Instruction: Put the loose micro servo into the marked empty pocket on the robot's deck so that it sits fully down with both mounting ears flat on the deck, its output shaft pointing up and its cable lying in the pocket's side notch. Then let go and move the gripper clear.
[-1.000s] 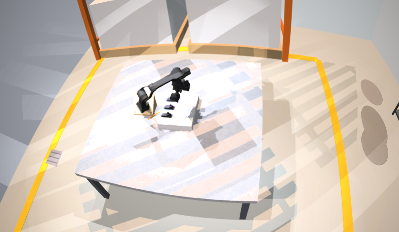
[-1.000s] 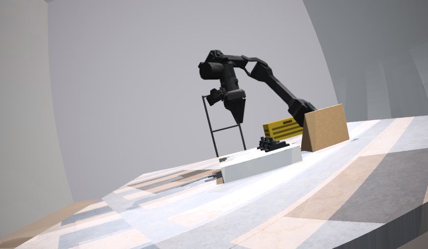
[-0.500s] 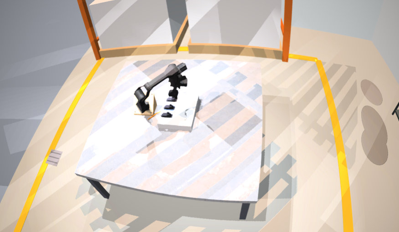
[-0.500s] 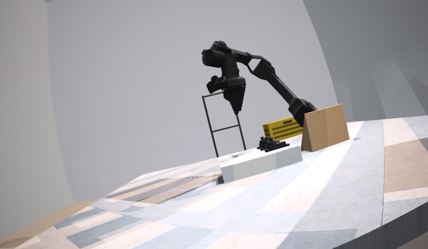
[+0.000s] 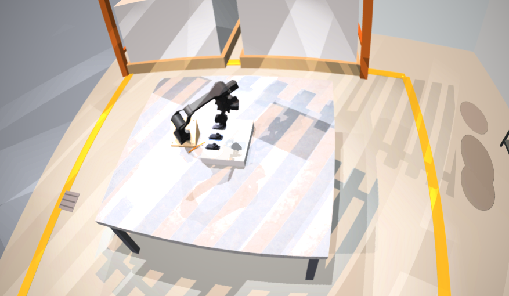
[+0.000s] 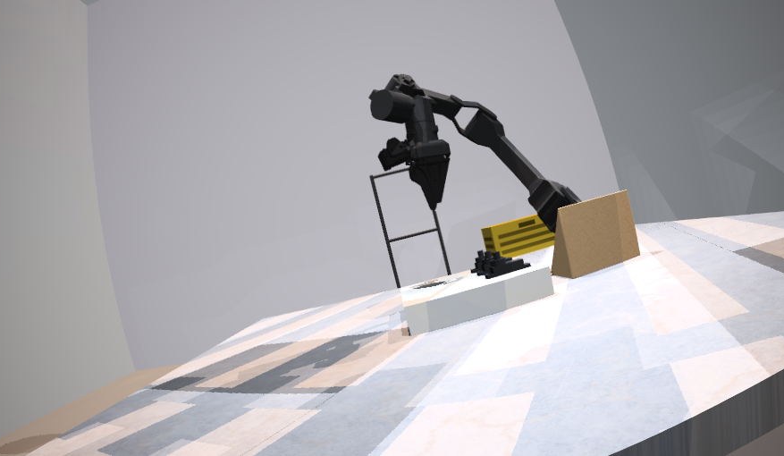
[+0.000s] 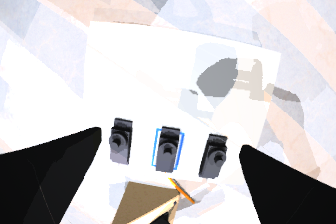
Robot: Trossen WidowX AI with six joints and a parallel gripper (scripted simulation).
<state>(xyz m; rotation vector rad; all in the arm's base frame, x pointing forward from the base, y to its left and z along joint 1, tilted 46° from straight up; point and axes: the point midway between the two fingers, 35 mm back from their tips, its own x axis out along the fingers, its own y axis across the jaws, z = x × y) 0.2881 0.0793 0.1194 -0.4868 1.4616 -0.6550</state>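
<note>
The micro servo (image 7: 168,152) (image 5: 215,136) sits inside the blue-marked pocket outline (image 7: 154,151) on the white deck (image 7: 129,71) (image 5: 221,161) (image 6: 467,306), its round output shaft facing up. An orange cable (image 7: 182,191) (image 5: 195,147) shows at the deck edge below it. Whether both ears lie flat, and how the cable lies in the notch, is too small to tell. Two similar dark servos stand on the deck, one on the left (image 7: 120,141) and one on the right (image 7: 213,156). My gripper (image 7: 172,144) (image 6: 434,208) is wide open and empty, high above the deck.
A tan wooden block (image 6: 601,234) (image 7: 141,202) stands by the arm's base. A yellow slatted box (image 6: 518,234) and a dark metal frame (image 6: 384,232) show behind the deck. The deck lies on a large table (image 5: 156,198).
</note>
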